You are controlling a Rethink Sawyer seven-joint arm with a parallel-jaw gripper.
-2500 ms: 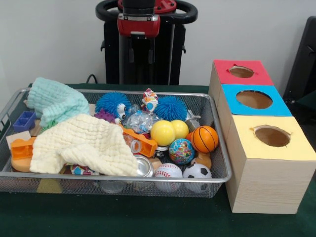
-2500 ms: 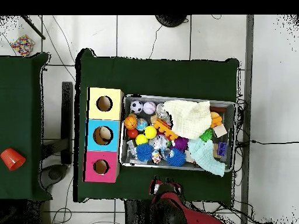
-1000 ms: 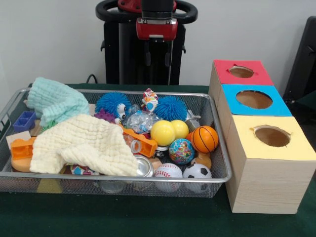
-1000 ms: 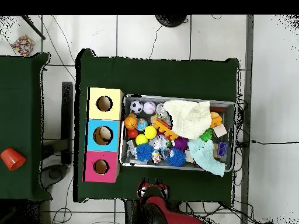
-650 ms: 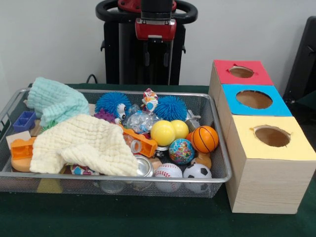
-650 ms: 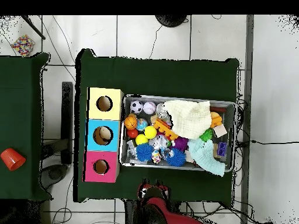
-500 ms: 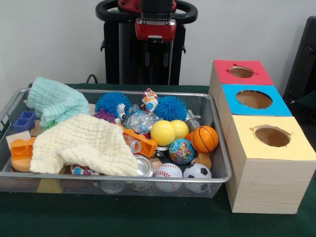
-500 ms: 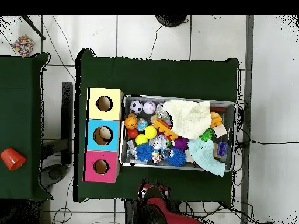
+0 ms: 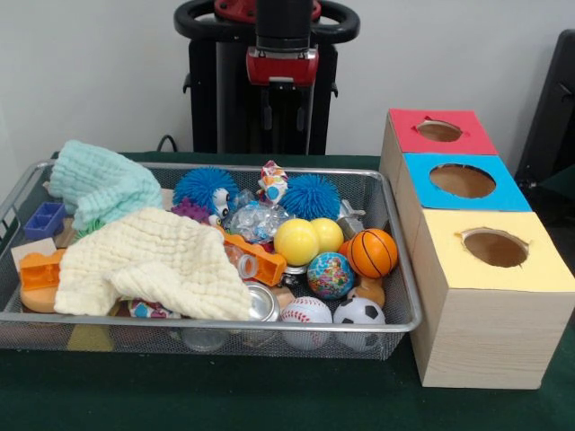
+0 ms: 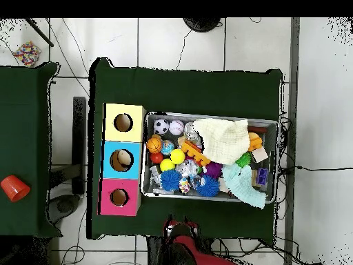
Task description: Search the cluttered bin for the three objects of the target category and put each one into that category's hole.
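The gripper [image 9: 286,121] hangs behind the wire bin's [image 9: 395,269] far rim, well above the table; it is almost fully open. In the bin's corner nearest the three-hole box [image 9: 467,242] lie a basketball [image 9: 373,252], globe ball [image 9: 330,275], baseball [image 9: 306,312] and soccer ball [image 9: 358,312]. A cream cloth [image 9: 153,262] covers the middle.

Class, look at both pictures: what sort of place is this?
Probably a robotics lab set up for a sorting test: a wire bin crammed with toys, a wooden box with three coloured holes, and cables trailing across the tiled floor.
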